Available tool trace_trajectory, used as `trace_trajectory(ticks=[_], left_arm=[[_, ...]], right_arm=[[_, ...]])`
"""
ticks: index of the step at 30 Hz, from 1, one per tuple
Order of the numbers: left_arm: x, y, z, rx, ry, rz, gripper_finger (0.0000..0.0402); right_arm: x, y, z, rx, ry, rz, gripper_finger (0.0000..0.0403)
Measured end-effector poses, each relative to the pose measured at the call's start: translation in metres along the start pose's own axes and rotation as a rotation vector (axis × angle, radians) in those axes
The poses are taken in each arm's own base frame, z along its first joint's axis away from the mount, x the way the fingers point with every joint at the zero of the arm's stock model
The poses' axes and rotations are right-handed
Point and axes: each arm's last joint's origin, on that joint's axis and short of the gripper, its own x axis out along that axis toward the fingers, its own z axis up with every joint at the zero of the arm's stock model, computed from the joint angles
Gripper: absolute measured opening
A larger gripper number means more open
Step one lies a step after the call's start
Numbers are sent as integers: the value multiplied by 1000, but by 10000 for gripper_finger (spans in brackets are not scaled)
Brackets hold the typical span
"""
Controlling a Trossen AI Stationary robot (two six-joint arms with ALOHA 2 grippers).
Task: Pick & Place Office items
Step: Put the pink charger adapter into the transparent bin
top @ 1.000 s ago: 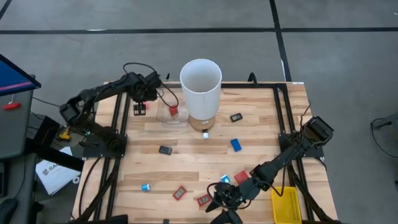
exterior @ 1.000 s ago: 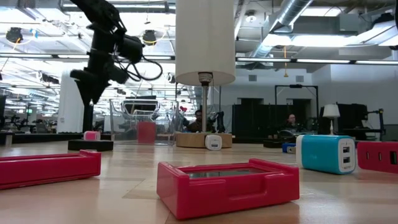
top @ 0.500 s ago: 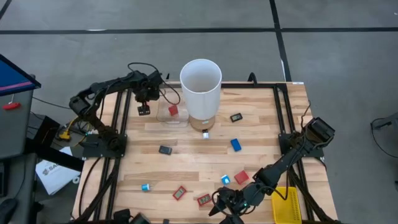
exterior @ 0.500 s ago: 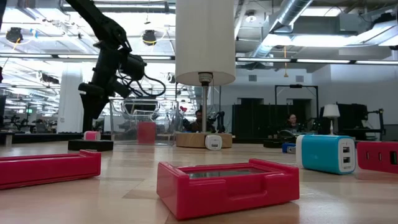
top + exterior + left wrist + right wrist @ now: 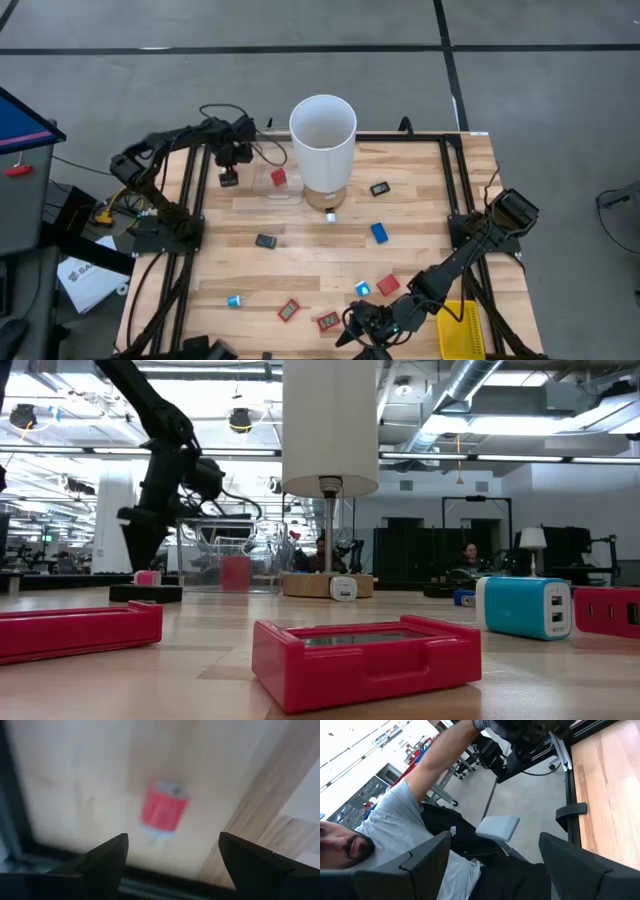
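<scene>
Left wrist view — red piece (image 5: 162, 811) slightly tilted

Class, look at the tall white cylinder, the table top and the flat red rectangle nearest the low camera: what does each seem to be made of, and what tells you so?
Tall white cylinder: probably matte plastic or card; smooth, even, no shine.
Table top: wood; pale planks with visible grain.
Flat red rectangle: likely moulded plastic; uniform colour, soft sheen, rounded edges.

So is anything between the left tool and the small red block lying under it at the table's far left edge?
Nothing visible. The left tool hangs open over the small red block on the wooden table, with only bare wood between its fingers.
</scene>
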Motion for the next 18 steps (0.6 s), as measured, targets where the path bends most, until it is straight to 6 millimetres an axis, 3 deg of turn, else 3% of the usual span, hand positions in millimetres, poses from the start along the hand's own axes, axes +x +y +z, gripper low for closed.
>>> trace_trajectory(ticks=[4, 18], left_arm=[[10, -6, 1, 29, -17, 15, 306], [13, -4, 4, 4, -57, 30, 306]], right_arm=[[0, 0, 0, 11, -1, 1, 297], [0, 0, -1, 6, 6, -1, 297]])
